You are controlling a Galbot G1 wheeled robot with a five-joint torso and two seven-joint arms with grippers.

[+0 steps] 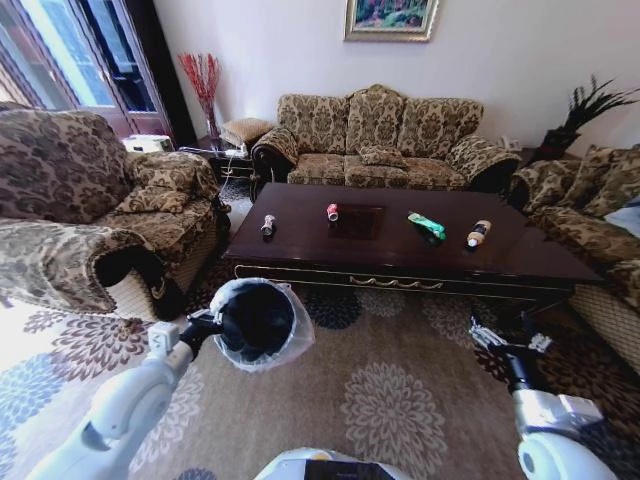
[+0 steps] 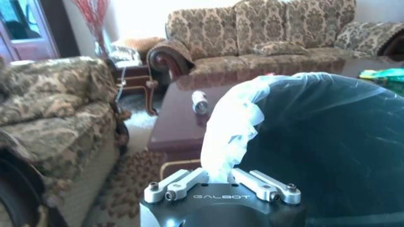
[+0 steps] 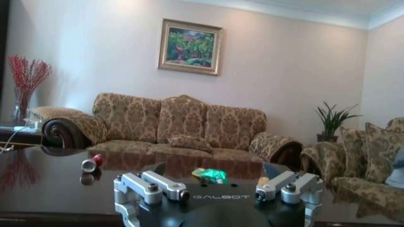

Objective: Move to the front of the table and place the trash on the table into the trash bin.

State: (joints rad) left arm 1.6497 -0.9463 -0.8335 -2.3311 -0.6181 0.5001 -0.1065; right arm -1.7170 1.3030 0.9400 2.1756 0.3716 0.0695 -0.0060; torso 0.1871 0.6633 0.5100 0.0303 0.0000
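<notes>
Table [image 1: 400, 250] is your landmark: it sits straight ahead of the robot, long side facing it, with the patterned rug [image 1: 400, 390] between base and table. You've got all four trash items on top, apart from one another in a rough row: grey can [image 1: 267, 226] lying nearest the table's left end, red-and-white can [image 1: 332, 212] next along, just left of the table's middle, green snack wrapper [image 1: 427, 226] right of the middle, tan bottle [image 1: 478, 234] with the white cap farthest right. Left gripper [image 1: 212, 325] is off the table's near left corner, above the rug, clamped on the bag-lined rim of the trash bin [image 1: 257, 322]; your left wrist view shows the fingers [image 2: 183, 183] pinching the white liner [image 2: 230, 127], bin mouth tipped up toward the head camera. Bin is clear of the table, not touching it. Right gripper [image 1: 492, 338] hangs off the table's near right side, above the rug, spread wide and holding nothing; its wrist camera looks across the tabletop at the red-and-white can and wrapper. Sofa [image 1: 375, 140] stands behind the table, armchair [image 1: 90, 210] off its left end.
</notes>
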